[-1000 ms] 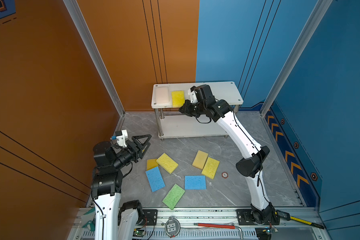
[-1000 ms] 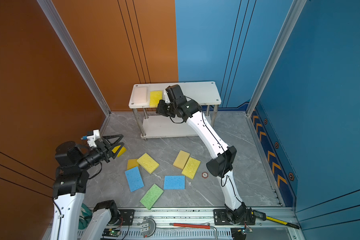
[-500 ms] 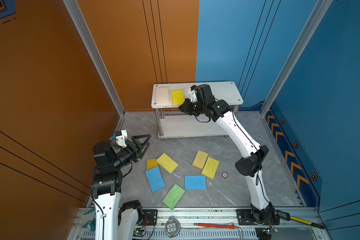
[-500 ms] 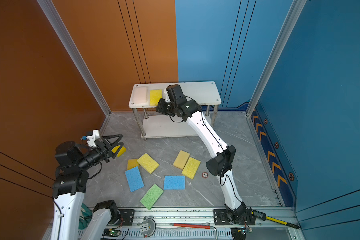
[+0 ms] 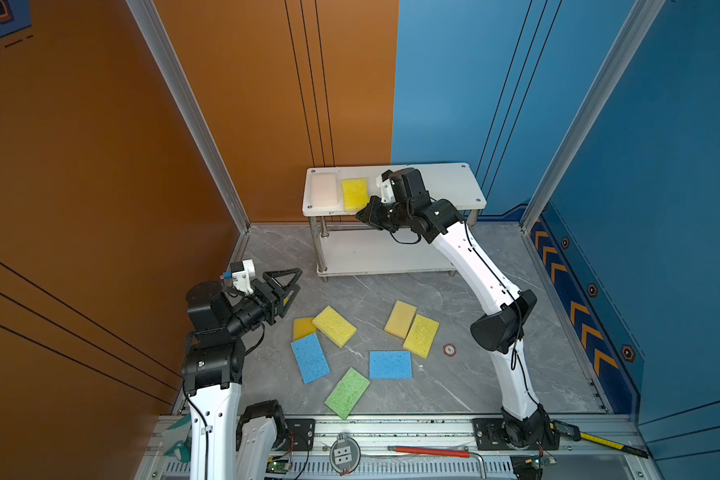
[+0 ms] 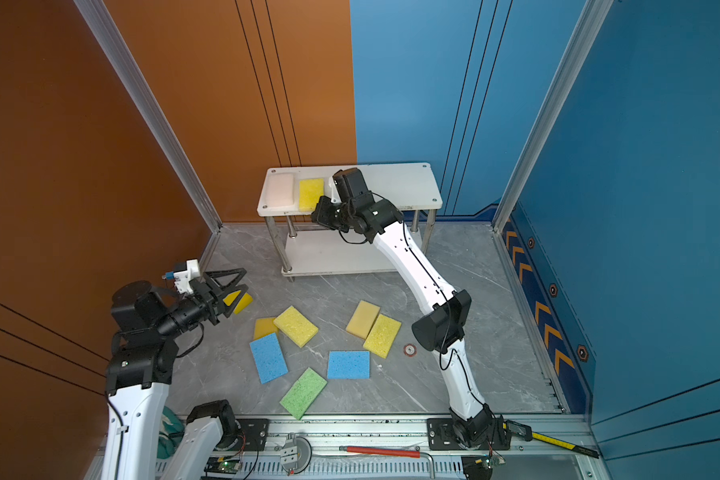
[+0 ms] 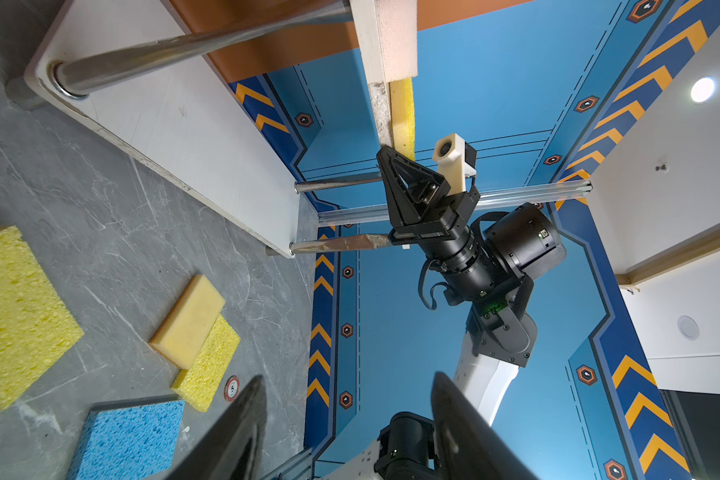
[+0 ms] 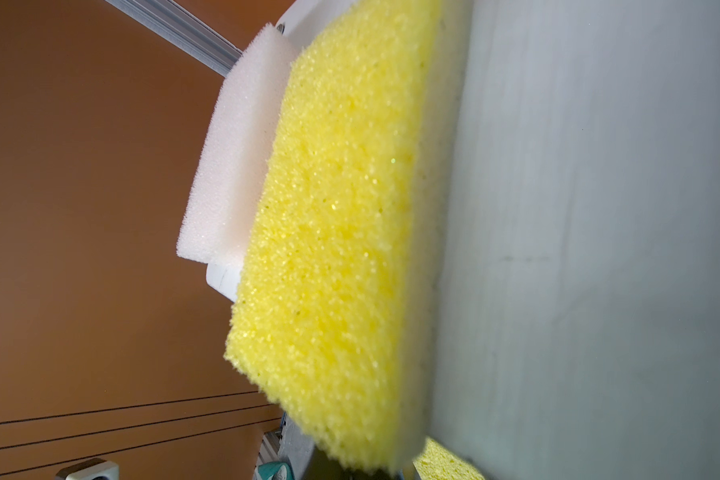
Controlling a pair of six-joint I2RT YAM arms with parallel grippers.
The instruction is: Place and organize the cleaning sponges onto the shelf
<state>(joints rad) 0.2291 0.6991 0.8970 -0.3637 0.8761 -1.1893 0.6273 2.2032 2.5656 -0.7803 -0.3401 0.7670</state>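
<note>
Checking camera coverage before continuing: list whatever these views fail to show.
- Right gripper fingertips: visible in both top views, but outside the right wrist view, where the yellow sponge looms blurred.
- Sponge under the left gripper: mostly covered by it in both top views.
- Shelf, rear of the lower board: hidden under the upper board.
</note>
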